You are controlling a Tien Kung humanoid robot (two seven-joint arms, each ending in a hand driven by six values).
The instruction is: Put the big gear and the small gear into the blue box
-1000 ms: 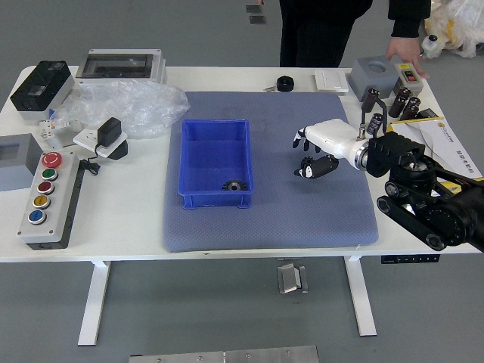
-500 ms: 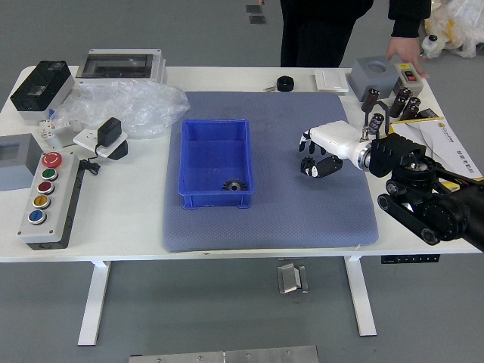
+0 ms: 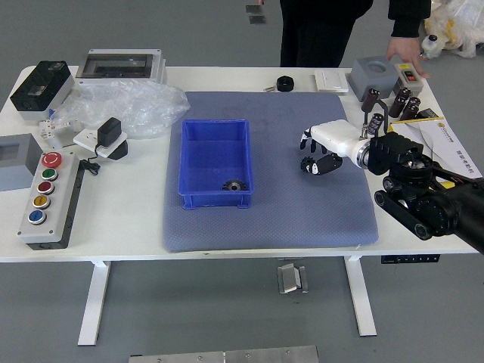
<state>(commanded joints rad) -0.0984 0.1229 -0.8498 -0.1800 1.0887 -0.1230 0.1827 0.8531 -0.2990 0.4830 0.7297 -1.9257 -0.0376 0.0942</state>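
Nearest, on the left side of the white table (image 3: 121,227), lies the button box (image 3: 66,215), its row of coloured buttons running from blue at the near end to red at the far end. A blue-grey mat (image 3: 272,223) covers the middle of the table and supports the blue box (image 3: 215,201). A dark gear (image 3: 235,185) is located inside the blue box, at its near right corner. To the right of the box, apart from it, the right hand (image 3: 325,151) is positioned over the mat; a dark round part (image 3: 308,165) shows at the hand, but whether the hand is clamped on it cannot be told. Farther back, a black roll (image 3: 285,84) sits at the mat's far edge. At the far right, a person's hand (image 3: 406,51) reaches down to a grey device (image 3: 409,78), beside a grey case (image 3: 373,78).
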